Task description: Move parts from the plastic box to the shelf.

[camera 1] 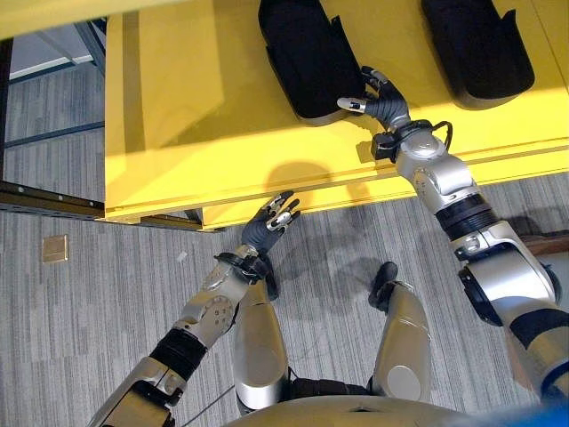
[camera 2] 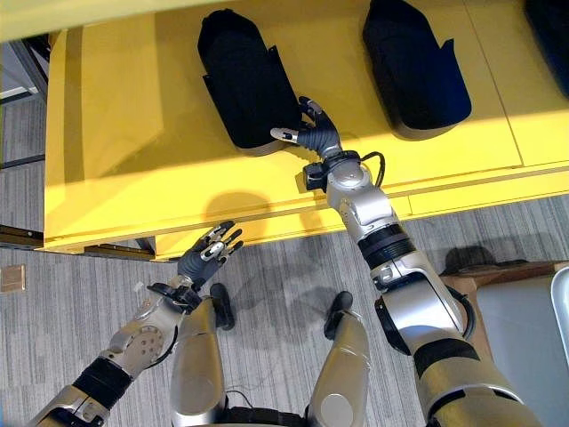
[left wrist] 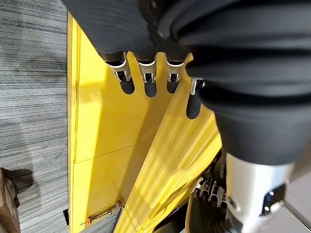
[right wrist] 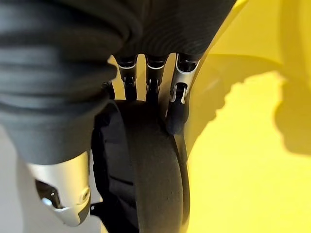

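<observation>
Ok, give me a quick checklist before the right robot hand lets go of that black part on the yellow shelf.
1. Black moulded part resting on the yellow shelf: ok.
2. Right robot hand fingers at the part's near end: ok; whether it is gripping: cannot tell.
3. Gap to the second black moulded part: ok, they lie apart.
4. Part back from the shelf's front edge: ok.
5. Left robot hand holding nothing, fingers relaxed, below the shelf's front edge: ok.

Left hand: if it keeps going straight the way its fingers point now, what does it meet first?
Most likely the front edge of the yellow shelf. The left hand, holding nothing, points up at that lip from just below; depth is unclear, so it might slip beneath.
</observation>
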Tool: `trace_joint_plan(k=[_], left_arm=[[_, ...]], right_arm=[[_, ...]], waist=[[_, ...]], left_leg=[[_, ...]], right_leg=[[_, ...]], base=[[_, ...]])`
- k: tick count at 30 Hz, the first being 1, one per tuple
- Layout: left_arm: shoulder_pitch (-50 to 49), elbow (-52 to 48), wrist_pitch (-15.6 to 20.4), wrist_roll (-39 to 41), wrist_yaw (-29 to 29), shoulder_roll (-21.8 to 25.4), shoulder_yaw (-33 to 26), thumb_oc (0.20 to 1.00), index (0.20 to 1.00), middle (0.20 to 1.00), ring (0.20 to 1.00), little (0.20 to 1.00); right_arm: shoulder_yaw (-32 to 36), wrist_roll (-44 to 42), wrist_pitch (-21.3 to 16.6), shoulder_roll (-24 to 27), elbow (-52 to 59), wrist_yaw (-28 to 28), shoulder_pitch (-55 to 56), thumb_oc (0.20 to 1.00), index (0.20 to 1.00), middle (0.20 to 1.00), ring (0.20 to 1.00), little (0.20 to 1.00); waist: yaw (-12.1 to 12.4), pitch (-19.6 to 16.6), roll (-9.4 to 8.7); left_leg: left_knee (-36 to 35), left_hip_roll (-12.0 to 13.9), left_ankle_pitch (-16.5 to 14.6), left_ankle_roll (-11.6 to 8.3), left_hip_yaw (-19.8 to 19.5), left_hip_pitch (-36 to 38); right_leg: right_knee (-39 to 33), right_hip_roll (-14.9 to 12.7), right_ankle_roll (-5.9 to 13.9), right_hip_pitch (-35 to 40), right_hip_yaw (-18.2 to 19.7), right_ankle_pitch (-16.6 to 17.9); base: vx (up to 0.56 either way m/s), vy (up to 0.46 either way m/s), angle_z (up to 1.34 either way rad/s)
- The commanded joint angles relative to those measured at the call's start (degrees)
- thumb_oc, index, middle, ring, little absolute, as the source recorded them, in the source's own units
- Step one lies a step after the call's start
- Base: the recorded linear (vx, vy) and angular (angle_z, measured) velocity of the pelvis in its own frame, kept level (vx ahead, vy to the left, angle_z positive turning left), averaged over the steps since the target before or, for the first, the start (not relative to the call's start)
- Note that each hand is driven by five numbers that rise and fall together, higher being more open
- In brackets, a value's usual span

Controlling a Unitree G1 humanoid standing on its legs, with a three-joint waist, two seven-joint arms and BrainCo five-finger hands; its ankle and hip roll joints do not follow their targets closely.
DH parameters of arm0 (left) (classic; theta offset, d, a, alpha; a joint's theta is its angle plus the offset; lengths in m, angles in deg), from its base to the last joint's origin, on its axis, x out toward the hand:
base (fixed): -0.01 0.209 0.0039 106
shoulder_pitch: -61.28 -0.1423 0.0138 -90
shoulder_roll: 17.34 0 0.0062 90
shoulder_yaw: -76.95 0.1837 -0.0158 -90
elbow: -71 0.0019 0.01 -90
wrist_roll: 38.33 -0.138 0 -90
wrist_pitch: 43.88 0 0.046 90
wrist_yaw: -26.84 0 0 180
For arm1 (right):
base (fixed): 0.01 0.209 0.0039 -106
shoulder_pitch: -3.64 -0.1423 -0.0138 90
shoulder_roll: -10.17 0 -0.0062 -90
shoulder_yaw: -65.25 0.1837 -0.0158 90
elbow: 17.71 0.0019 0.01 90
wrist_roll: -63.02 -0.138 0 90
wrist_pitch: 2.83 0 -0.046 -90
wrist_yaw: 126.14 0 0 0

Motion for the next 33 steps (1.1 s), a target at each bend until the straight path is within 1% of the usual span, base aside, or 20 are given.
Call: trace_joint_plan(k=[1, 2, 3, 5, 6, 8, 14, 17, 19, 20, 22, 23, 24, 25, 26, 28, 30, 31, 32, 33], left_arm=[[0.3, -5.7, 4.2, -1.7, 3.0, -1.9, 1.1, 1.0, 1.0, 1.0, 1.0, 1.0], [0.2, -5.7, 4.2, -1.8, 3.0, -1.9, 1.0, 1.0, 1.0, 1.0, 1.0, 1.0], [0.1, -5.7, 4.2, -1.9, 3.1, -1.9, 1.0, 1.0, 1.0, 1.0, 1.0, 1.0], [-0.3, -5.9, 4.2, -2.2, 3.1, -2.1, 1.1, 1.0, 1.0, 1.0, 1.0, 1.0], [-0.3, -5.9, 4.2, -2.2, 3.1, -2.1, 1.1, 1.0, 1.0, 1.0, 1.0, 1.0], [-0.7, -6.2, 4.0, -2.1, 3.3, -1.8, 0.9, 1.0, 1.0, 1.0, 1.0, 1.0], [-1.4, -5.9, 4.5, -2.3, 4.0, -1.7, 0.9, 1.0, 1.0, 1.0, 1.0, 1.0], [-1.7, -5.9, 4.6, -2.6, 4.1, -1.6, 0.8, 1.0, 1.0, 1.0, 1.0, 1.0], [-1.6, -6.1, 4.9, -2.6, 3.8, -1.6, 0.8, 1.0, 1.0, 1.0, 1.0, 1.0], [-1.6, -6.0, 5.0, -2.7, 3.6, -1.8, 0.9, 1.0, 1.0, 1.0, 1.0, 1.0], [-1.6, -6.1, 5.0, -2.9, 3.3, -1.9, 0.9, 1.0, 1.0, 1.0, 1.0, 1.0], [-1.7, -6.2, 5.0, -3.2, 3.2, -1.9, 0.8, 1.0, 1.0, 1.0, 1.0, 1.0], [-1.7, -6.4, 5.1, -3.4, 2.9, -2.1, 0.8, 1.0, 1.0, 1.0, 1.0, 1.0], [-1.7, -6.5, 5.1, -3.4, 2.8, -2.1, 0.8, 1.0, 1.0, 1.0, 1.0, 1.0], [-1.6, -6.5, 5.2, -3.3, 2.5, -2.1, 0.9, 1.0, 1.0, 1.0, 1.0, 1.0], [-1.0, -6.6, 5.5, -3.4, 1.5, -2.1, 0.9, 1.0, 1.0, 1.0, 1.0, 1.0], [-0.7, -6.8, 5.6, -3.1, 0.9, -2.1, 1.0, 1.0, 1.0, 1.0, 1.0, 1.0], [-0.5, -6.7, 5.9, -3.0, 0.4, -2.1, 1.1, 1.0, 1.0, 1.0, 1.0, 1.0], [-0.4, -6.7, 6.0, -3.0, 0.2, -2.1, 1.1, 1.0, 1.0, 1.0, 1.0, 1.0], [-0.3, -6.6, 6.2, -2.9, 0.1, -2.0, 1.1, 1.0, 1.0, 1.0, 1.0, 1.0]], right_arm=[[-4.8, 1.0, 7.8, -2.8, -1.3, 5.9, 6.8, 1.0, 1.0, 1.0, 1.0, 1.0], [-5.2, 1.6, 9.5, -2.9, -1.0, 8.2, 7.1, 1.0, 1.0, 1.0, 1.0, 1.0], [-5.5, 1.6, 10.0, -3.0, -0.7, 8.5, 7.2, 1.0, 1.0, 1.0, 1.0, 1.0], [-7.0, 1.0, 12.3, -3.3, 0.5, 10.2, 8.2, 1.0, 1.0, 1.0, 1.0, 1.0], [-7.0, 1.1, 12.4, -3.4, 0.6, 10.3, 8.2, 1.0, 1.0, 1.0, 1.0, 1.0], [-8.2, 1.6, 15.6, -3.7, 2.1, 11.6, 8.8, 1.0, 1.0, 1.0, 1.0, 1.0], [-9.5, 2.7, 16.8, -3.8, 3.1, 11.6, 10.1, 1.0, 1.0, 1.0, 1.0, 1.0], [-9.5, 2.3, 17.4, -3.7, 3.2, 10.7, 10.4, 1.0, 1.0, 1.0, 1.0, 1.0], [-9.4, 2.1, 17.4, -3.6, 2.9, 9.1, 10.9, 1.0, 1.0, 1.0, 1.0, 1.0], [-9.4, 1.7, 16.8, -3.7, 3.2, 7.1, 11.5, 1.0, 1.0, 1.0, 1.0, 1.0], [-9.1, 1.6, 16.2, -3.8, 3.4, 5.5, 11.9, 1.0, 1.0, 1.0, 1.0, 1.0], [-8.7, 1.9, 14.9, -3.7, 3.2, 3.2, 12.2, 1.0, 1.0, 1.0, 1.0, 1.0], [-8.1, 2.9, 12.3, -3.6, 2.9, -1.1, 12.4, 1.0, 1.0, 1.0, 1.0, 1.0], [-7.8, 3.4, 11.4, -3.5, 2.6, -1.8, 12.4, 1.0, 1.0, 1.0, 1.0, 1.0], [-7.3, 4.2, 9.7, -3.3, 2.1, -3.7, 12.3, 1.0, 1.0, 1.0, 1.0, 1.0], [-5.0, 6.4, 5.1, -2.3, 0.5, -8.6, 11.7, 1.0, 1.0, 1.0, 1.0, 1.0], [-3.6, 7.2, 3.2, -1.6, -0.1, -10.5, 11.5, 1.0, 1.0, 1.0, 1.0, 1.0], [-2.3, 8.2, 0.8, -0.9, -0.3, -12.5, 11.6, 1.0, 1.0, 1.0, 1.0, 1.0], [-2.0, 8.5, 0.4, -0.8, -0.4, -12.8, 11.6, 1.0, 1.0, 1.0, 1.0, 1.0], [-1.2, 9.0, -0.9, -0.4, -0.5, -13.7, 11.6, 1.0, 1.0, 1.0, 1.0, 1.0]], waist=[[3.1, 0.1, 1.02], [3.2, 0.1, 0.99], [3.2, 0.1, 0.97], [3.3, 0.1, 0.78], [3.3, 0.1, 0.78], [3.5, 0.1, 0.64], [3.6, 0.1, 0.33], [3.6, 0.1, 0.22], [3.5, 0.1, 0.11], [3.4, 0.1, 0.01], [3.4, 0.1, -0.04], [3.3, 0.1, -0.11], [3.2, 0.1, -0.15], [3.1, 0.1, -0.14], [3.0, 0.1, -0.1], [2.6, 0.1, 0.04], [2.3, 0.1, 0.06], [2.0, 0.1, 0.09], [1.9, 0.1, 0.09], [1.7, 0.1, 0.12]], left_leg=[[-2.1, -3.7, -1.3, 3.47, 3.0, 0.8], [-2.1, -3.7, -1.3, 3.54, 3.0, 0.9], [-2.1, -3.7, -1.2, 3.54, 3.0, 0.9], [-2.1, -3.7, -1.2, 3.52, 3.1, 1.1], [-2.1, -3.7, -1.2, 3.51, 3.1, 1.1], [-2.1, -3.6, -1.1, 3.53, 3.2, 1.2], [-2.4, -3.3, -1.0, 3.55, 3.4, 1.5], [-2.4, -3.2, -0.9, 3.5, 3.4, 1.5], [-2.3, -3.2, -1.0, 3.53, 3.4, 1.3], [-2.2, -3.1, -1.0, 3.55, 3.4, 1.2], [-2.2, -3.1, -1.0, 3.53, 3.4, 1.2], [-2.1, -3.0, -1.1, 3.52, 3.4, 1.2], [-2.1, -3.0, -1.1, 3.55, 3.3, 1.0], [-2.0, -2.9, -1.1, 3.55, 3.3, 1.0], [-2.0, -2.9, -1.1, 3.55, 3.3, 0.9], [-1.9, -2.9, -1.2, 3.49, 3.2, 0.6], [-1.9, -2.8, -1.2, 3.48, 3.2, 0.5], [-1.9, -2.9, -1.3, 3.5, 3.2, 0.3], [-1.9, -2.9, -1.3, 3.49, 3.2, 0.2], [-1.9, -2.9, -1.3, 3.5, 3.2, 0.1]], right_leg=[[10.4, 1.0, -1.19, -0.6, -6.7, -9.1], [10.5, 0.9, -1.21, -0.5, -6.8, -9.1], [10.5, 0.9, -1.2, -0.5, -6.8, -9.1], [10.5, 0.8, -1.25, -0.2, -7.1, -9.1], [10.5, 0.8, -1.25, -0.2, -7.1, -9.1], [10.6, 0.6, -1.24, -0.1, -7.3, -9.1], [10.2, 0.5, -1.15, 0.2, -7.5, -8.9], [10.2, 0.5, -1.1, 0.3, -7.6, -8.9], [10.2, 0.6, -1.13, 0.2, -7.5, -8.9], [10.1, 0.7, -1.12, 0.2, -7.4, -8.8], [10.1, 0.7, -1.09, 0.2, -7.4, -8.8], [10.1, 0.7, -1.09, 0.2, -7.3, -8.8], [10.0, 0.8, -1.1, 0.1, -7.2, -8.7], [10.0, 0.9, -1.1, 0.1, -7.1, -8.7], [10.0, 1.0, -1.11, 0.0, -7.0, -8.6], [10.0, 1.3, -1.0, -0.4, -6.6, -8.6], [10.0, 1.5, -0.92, -0.6, -6.4, -8.5], [9.9, 1.7, -0.86, -0.8, -6.1, -8.5], [9.9, 1.8, -0.85, -0.9, -6.0, -8.5], [9.9, 1.9, -0.83, -0.9, -5.9, -8.4]], base=[[0.0, 0.0, 0.0], [0.0, 0.0, 0.0], [0.0, 0.0, 0.0], [0.0, 0.0, 0.0], [0.0, 0.0, 0.0], [0.0, 0.0, 0.0], [0.0, 0.0, 0.0], [0.0, 0.0, 0.0], [0.0, 0.0, 0.0], [0.0, 0.0, 0.0], [0.0, 0.0, 0.0], [0.0, 0.0, 0.0], [0.0, 0.0, 0.0], [0.0, 0.0, 0.0], [0.0, 0.0, 0.0], [0.0, 0.0, 0.0], [0.0, 0.006, 0.02], [-0.01, 0.012, 0.03], [0.0, 0.0, 0.0], [0.0, 0.0, 0.0]])
